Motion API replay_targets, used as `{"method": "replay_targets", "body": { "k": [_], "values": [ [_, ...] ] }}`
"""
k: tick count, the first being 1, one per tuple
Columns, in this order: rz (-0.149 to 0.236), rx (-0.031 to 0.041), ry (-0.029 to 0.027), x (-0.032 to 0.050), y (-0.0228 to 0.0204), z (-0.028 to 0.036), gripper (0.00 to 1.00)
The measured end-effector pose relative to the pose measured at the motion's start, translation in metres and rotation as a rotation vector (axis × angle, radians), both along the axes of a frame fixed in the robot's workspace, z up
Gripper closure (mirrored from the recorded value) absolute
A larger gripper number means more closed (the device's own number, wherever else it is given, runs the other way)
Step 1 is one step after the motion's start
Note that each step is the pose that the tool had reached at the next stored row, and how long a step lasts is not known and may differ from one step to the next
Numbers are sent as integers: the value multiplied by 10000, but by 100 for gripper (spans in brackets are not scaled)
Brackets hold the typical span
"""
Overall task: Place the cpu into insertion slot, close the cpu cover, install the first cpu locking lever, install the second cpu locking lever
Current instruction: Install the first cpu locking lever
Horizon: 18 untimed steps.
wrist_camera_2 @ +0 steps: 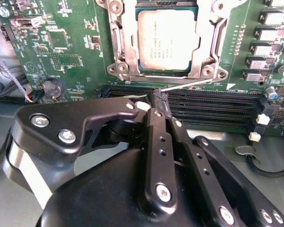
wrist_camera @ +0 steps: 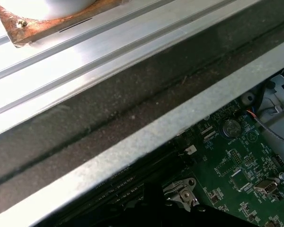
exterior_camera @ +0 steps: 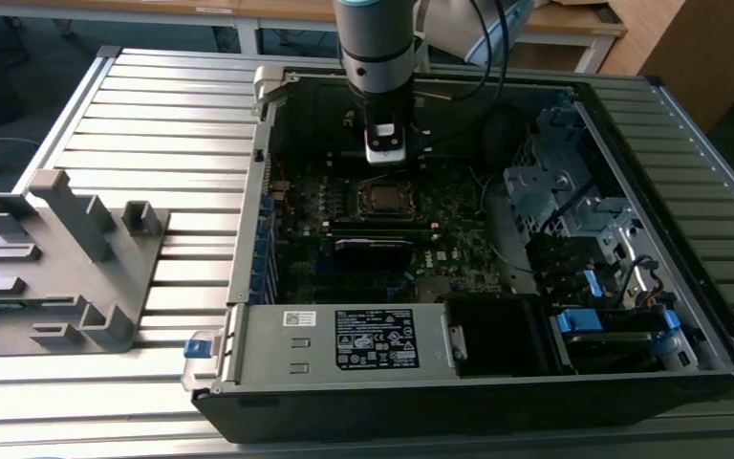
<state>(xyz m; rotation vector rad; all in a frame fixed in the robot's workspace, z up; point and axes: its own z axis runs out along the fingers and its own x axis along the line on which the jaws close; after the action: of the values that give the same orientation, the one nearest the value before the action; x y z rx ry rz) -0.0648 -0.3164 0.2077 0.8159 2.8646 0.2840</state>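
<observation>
Grey and black metal forms the open computer case, which lies on a ribbed aluminium table. On the table, at the exterior view's left, a grey plastic stand sits well apart from the case. Inside the case lies the green motherboard. In the socket of this board sits the cpu, flat, with its silver-grey top upward. The cover, a silver frame, lies down around the edges of the cpu. A thin silver lever runs along one side of the cover, between it and the long black memory slots.

The arm comes straight down into the case. Its gripper points downward, just beside the socket and above the memory slots. The jaws stand together with no gap, and the end of the lever meets their tips; I cannot tell if it is pinched between them
</observation>
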Motion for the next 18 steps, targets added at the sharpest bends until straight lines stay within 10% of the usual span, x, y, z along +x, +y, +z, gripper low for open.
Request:
{"method": "replay_targets", "body": {
  "k": [18],
  "values": [
    [1, -6, -53, 28, -1, -22, 90]
  ]
}}
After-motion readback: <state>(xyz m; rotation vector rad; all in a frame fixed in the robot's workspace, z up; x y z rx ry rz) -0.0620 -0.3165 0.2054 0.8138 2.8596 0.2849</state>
